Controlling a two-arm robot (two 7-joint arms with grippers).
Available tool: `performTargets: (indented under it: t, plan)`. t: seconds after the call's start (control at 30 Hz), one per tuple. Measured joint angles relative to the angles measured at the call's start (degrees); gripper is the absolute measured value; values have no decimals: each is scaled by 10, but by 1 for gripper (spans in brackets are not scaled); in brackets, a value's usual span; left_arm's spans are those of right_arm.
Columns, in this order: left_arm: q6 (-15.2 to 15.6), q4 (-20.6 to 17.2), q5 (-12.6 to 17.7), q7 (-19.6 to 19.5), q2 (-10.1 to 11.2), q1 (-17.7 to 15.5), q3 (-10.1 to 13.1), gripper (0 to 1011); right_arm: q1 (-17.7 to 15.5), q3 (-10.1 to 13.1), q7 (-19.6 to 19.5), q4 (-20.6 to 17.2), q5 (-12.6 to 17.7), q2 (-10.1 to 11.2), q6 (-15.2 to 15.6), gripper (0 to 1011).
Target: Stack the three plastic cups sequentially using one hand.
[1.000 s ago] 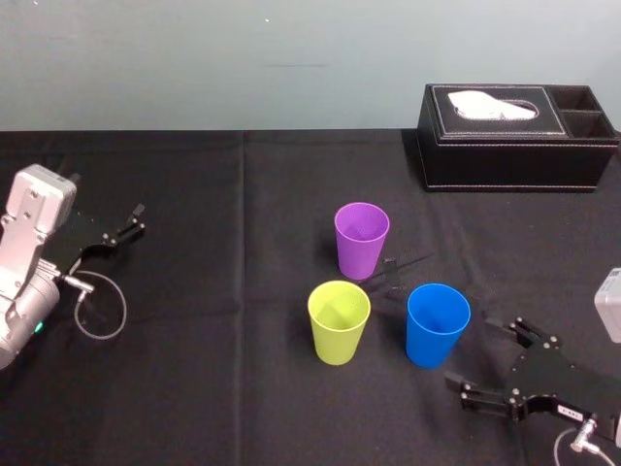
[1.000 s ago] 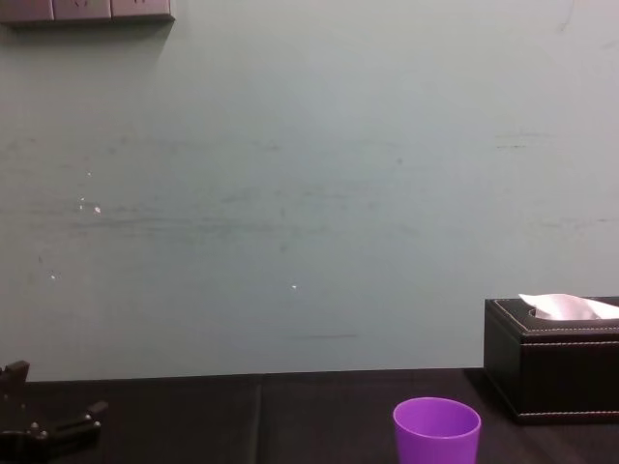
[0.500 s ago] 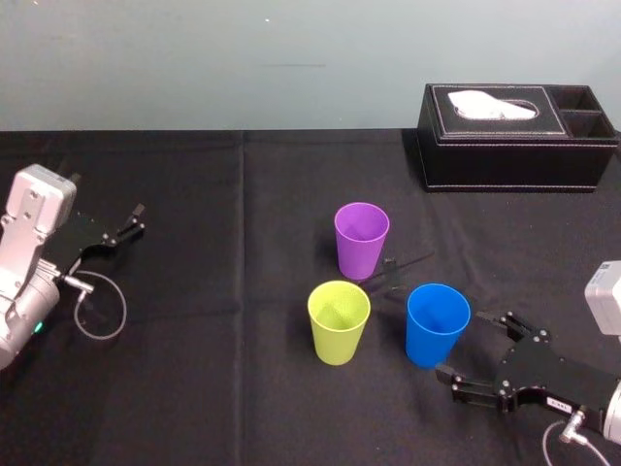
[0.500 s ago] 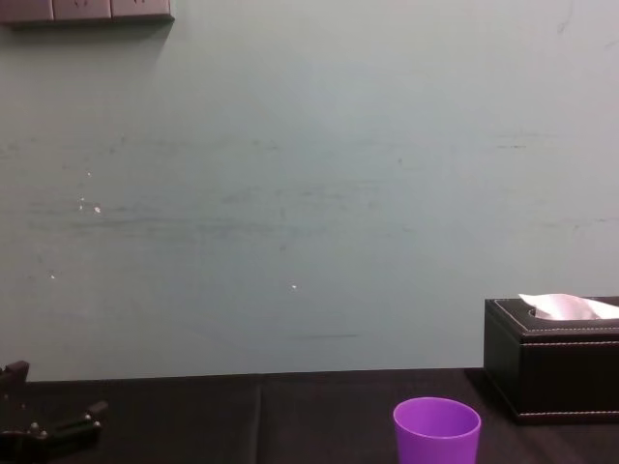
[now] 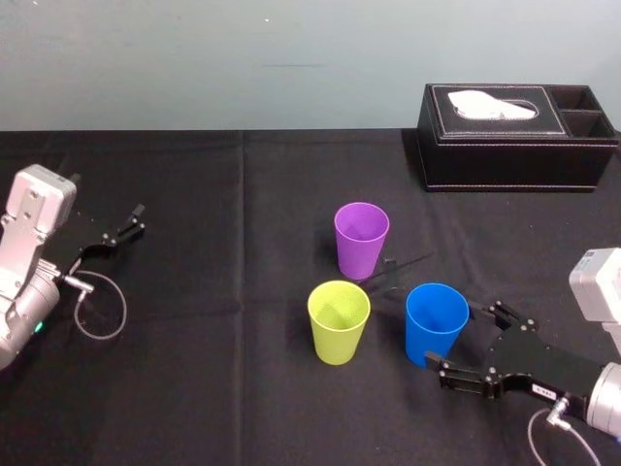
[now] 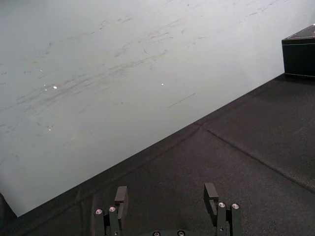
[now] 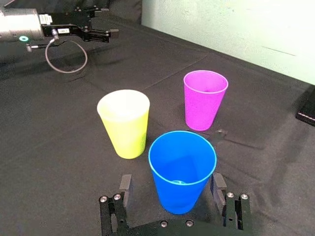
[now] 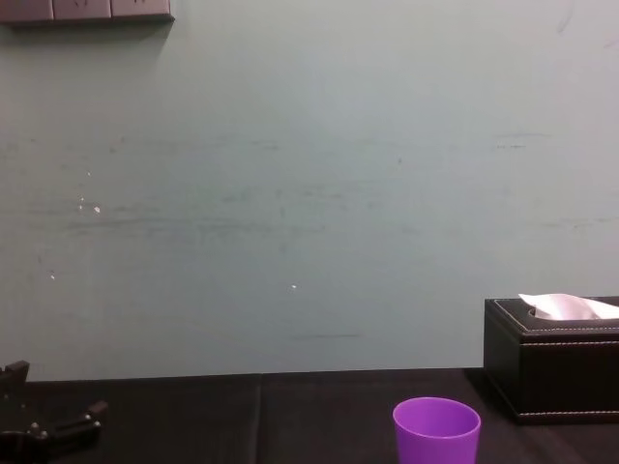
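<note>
Black cloth covers the tabletop [image 5: 194,369], and three tapered tumblers stand on it, upright and apart, near the middle of the head view. The purple plastic cup [image 5: 361,238] is highest in the frame, the yellow-green plastic cup [image 5: 339,320] is below and left of it, and the bright blue plastic cup [image 5: 437,320] is below and right.

The right claw [image 5: 462,338] reaches in from the lower right of that frame, its slim black fingers [image 7: 125,183] spread with the blue cup between them. In the right wrist view a gap shows on each side of the cup's lower wall, so nothing is clamped yet. The left claw [image 6: 166,194] sits parked at the left edge of the head view, fingers apart, well away from the cups. A black leather tissue box [image 5: 514,146] stands at the upper right.

This looks like the first grasp, with no cup nested so far. To do it well, centre the cup between the fingers and close gently so the thin plastic neither buckles nor tips. Then lift straight up, clear of the neighbouring rims, before carrying it over another cup.
</note>
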Motion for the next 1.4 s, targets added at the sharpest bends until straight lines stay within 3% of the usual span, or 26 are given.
performTargets:
  t: [0.83,1.4]
  plan:
    - [0,0,0,0,0,0,0,1011,52,-33,-10,40,-25,-31,-3,1004]
    - [0,0,0,0,0,0,0,1011,53,-33,-11,40,-25,-31,-2,973]
